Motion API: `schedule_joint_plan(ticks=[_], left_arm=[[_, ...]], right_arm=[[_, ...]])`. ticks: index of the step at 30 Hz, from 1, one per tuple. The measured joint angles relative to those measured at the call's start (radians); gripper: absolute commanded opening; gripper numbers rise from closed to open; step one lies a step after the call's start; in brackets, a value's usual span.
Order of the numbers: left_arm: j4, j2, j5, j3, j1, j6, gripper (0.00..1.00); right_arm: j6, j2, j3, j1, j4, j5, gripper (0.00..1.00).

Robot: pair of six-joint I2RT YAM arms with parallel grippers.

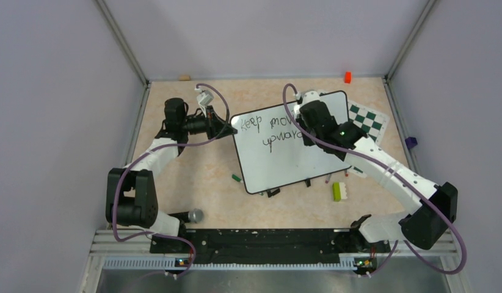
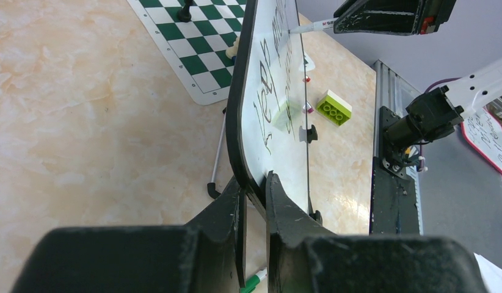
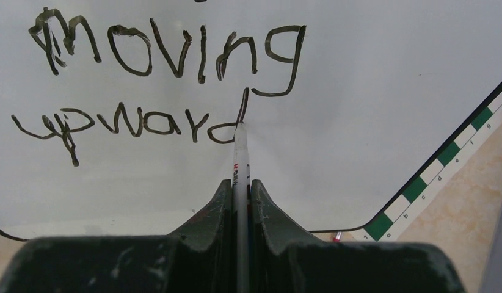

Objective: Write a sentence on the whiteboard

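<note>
As left claw (image 2: 255,184) pinches whiteboard (image 1: 297,160) (right claw (image 3: 239,183): marker (image 3: 240,152)), sentence (image 1: 270,130) runs rightward.

The right arm (image 1: 383,165) hides the ends of both lines of the sentence (image 1: 279,139); the whiteboard (image 1: 279,168) covers part of the chess mat (image 1: 369,121). The right wrist view misses the first word.

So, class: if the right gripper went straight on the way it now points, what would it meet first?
The whiteboard. The right gripper points at its white face, and the tip of the marker it clamps touches that face.
</note>
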Motion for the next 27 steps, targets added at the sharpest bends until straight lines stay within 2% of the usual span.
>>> schedule_joint_plan(ticks=[27], left_arm=[[-0.005, 0.0, 0.003, 0.003, -0.002, 0.006, 0.14]], right_arm=[[0.018, -0.066, -0.051, -0.002, -0.041, -0.029, 0.0]])
